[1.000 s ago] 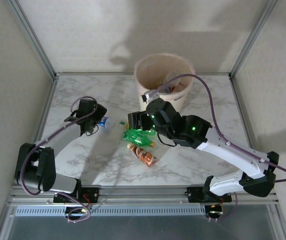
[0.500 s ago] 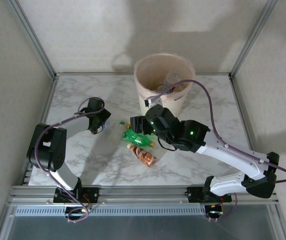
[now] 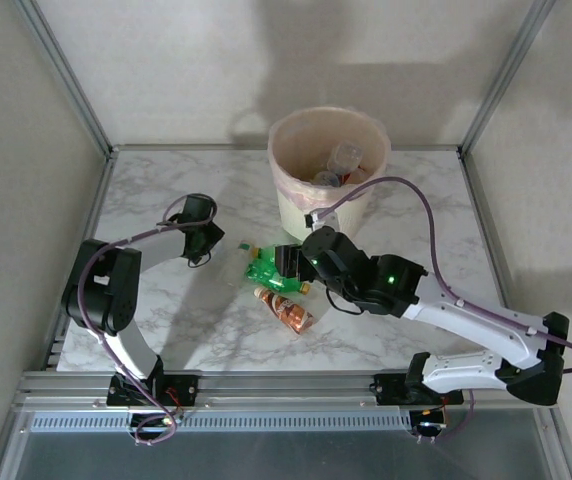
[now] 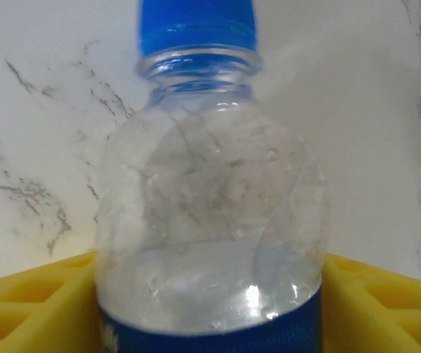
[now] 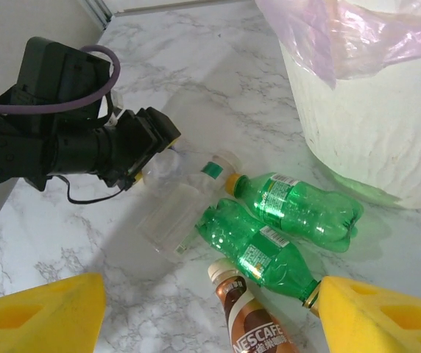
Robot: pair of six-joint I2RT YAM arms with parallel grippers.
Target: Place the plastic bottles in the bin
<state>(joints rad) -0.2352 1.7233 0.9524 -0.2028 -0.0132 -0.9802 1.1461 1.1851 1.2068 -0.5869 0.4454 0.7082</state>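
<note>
Top external: bin [image 3: 301, 208] at the far middle of the marble table [image 3: 166, 300], several bottles [image 3: 344, 160] lying inside it; left gripper [image 3: 201, 240] low over the table, left of the bin, state not legible from here; right gripper [image 3: 284, 262] just in front of the bin, above two green bottles [image 3: 269, 275]; brown Nescafé bottle [image 3: 288, 310] lies on the near side of those.

Left wrist: yellow fingers [image 4: 26, 309] pressed against both sides of a clear bottle with blue cap [image 4: 210, 220]; blue label band at its lower edge; gripper is clamped on it; marble behind.

Right wrist: yellow fingers [image 5: 37, 316] spread wide apart, so open; below them the green bottles lie side by side, touching; flattened clear bottle [image 5: 174, 217] just left of them; Nescafé bottle nearest the camera; bin wall at right, pink liner [image 5: 358, 37] folded over its rim; left arm [image 5: 56, 132] at upper left.
</note>
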